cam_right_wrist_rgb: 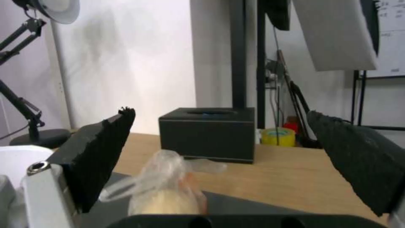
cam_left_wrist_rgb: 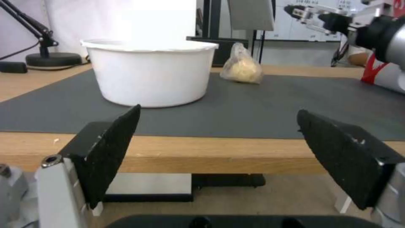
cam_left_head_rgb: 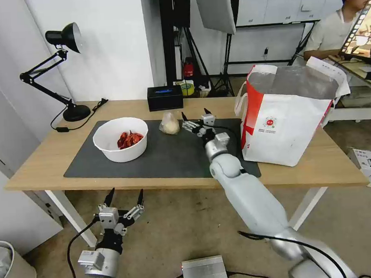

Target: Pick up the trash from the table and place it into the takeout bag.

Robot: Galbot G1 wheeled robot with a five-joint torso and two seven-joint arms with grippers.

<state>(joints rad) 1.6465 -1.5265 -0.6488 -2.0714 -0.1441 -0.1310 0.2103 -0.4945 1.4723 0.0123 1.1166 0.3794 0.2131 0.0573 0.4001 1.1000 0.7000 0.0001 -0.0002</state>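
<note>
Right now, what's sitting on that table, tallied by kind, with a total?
Trash on the dark mat: 2, the white bowl of red shells and the small clear knotted bag.
Takeout bag: 1.
Black box: 1.
Desk lamp: 1.
Total: 5 things, not counting the mat.

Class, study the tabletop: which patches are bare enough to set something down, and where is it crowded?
Free: the mat between the white bowl and the right gripper, and the table wood left of the mat. Crowded: the far strip, where the small clear knotted bag, black box and open right gripper cluster beside the takeout bag.
</note>
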